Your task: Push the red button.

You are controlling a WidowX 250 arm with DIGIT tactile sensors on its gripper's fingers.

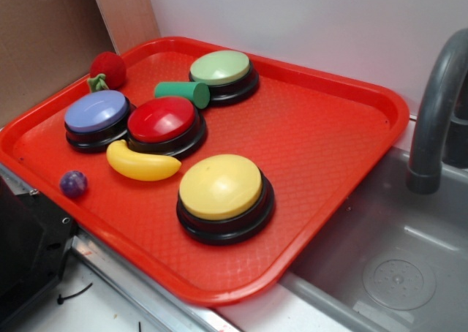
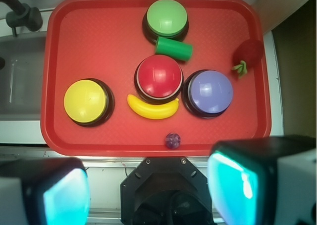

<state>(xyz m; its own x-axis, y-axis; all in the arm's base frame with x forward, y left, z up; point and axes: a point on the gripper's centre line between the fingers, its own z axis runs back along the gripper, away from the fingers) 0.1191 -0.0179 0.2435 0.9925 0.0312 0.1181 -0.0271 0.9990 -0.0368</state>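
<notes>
In the wrist view the gripper (image 2: 148, 195) fills the bottom of the frame, its two fingers wide apart and holding nothing, and the red button (image 2: 159, 77) sits near the centre of the frame, almost straight above the gap between them. It rests on the red tray (image 2: 99, 36), touching the blue button (image 2: 209, 91) at its right and the yellow banana (image 2: 151, 108) just below it, with the green cylinder (image 2: 174, 49) just above. The gripper looks well apart from the button, so the coming move is, by my reading, forward over the banana and then down onto the dome.
</notes>
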